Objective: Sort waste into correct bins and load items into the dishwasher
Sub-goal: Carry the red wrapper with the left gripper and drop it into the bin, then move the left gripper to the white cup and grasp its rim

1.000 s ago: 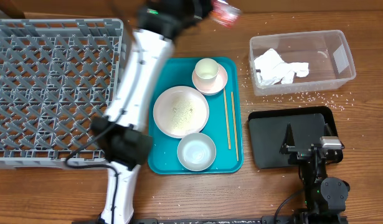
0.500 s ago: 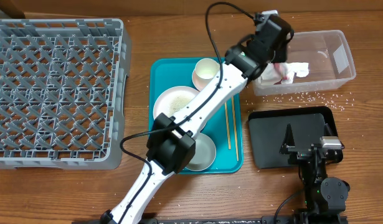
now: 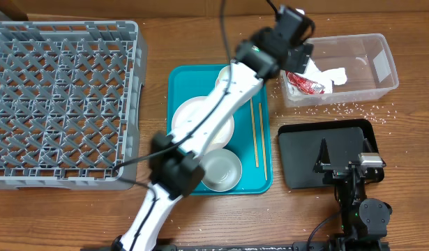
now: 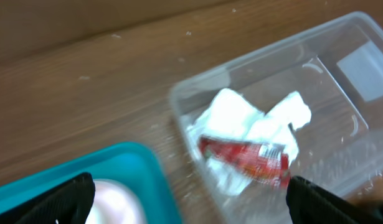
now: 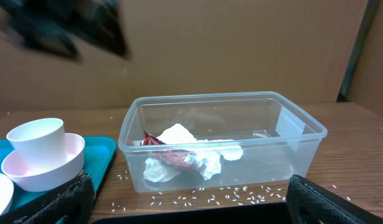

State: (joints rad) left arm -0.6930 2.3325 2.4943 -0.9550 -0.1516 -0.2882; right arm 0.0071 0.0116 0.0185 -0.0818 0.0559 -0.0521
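Note:
The red wrapper point(image 3: 305, 85) point(image 4: 244, 158) point(image 5: 172, 155) lies loose on crumpled white napkins point(image 3: 326, 75) point(image 4: 241, 115) inside the clear tub point(image 3: 381, 52) point(image 5: 222, 99). My left gripper point(image 3: 298, 49) point(image 4: 188, 208) hangs open above the tub's left end, holding nothing. Over the black tray point(image 3: 305, 143) my right gripper point(image 3: 343, 159) point(image 5: 191, 211) stands open and empty, facing the tub. Cup point(image 5: 37, 140), bowls point(image 3: 221, 171) point(image 5: 48, 171) and plate point(image 3: 193, 118) sit on the teal tray point(image 3: 263, 181). The grey dish rack point(image 3: 61, 104) holds nothing.
Rice grains point(image 3: 340, 108) point(image 5: 241, 198) are scattered on the wood in front of the tub. Two chopsticks point(image 3: 256, 132) lie along the teal tray's right side. My left arm reaches diagonally across the teal tray, hiding part of the plate and cup.
My left arm swung right to the tub, its gripper opened, and the red wrapper dropped onto the napkins. The right arm has not moved.

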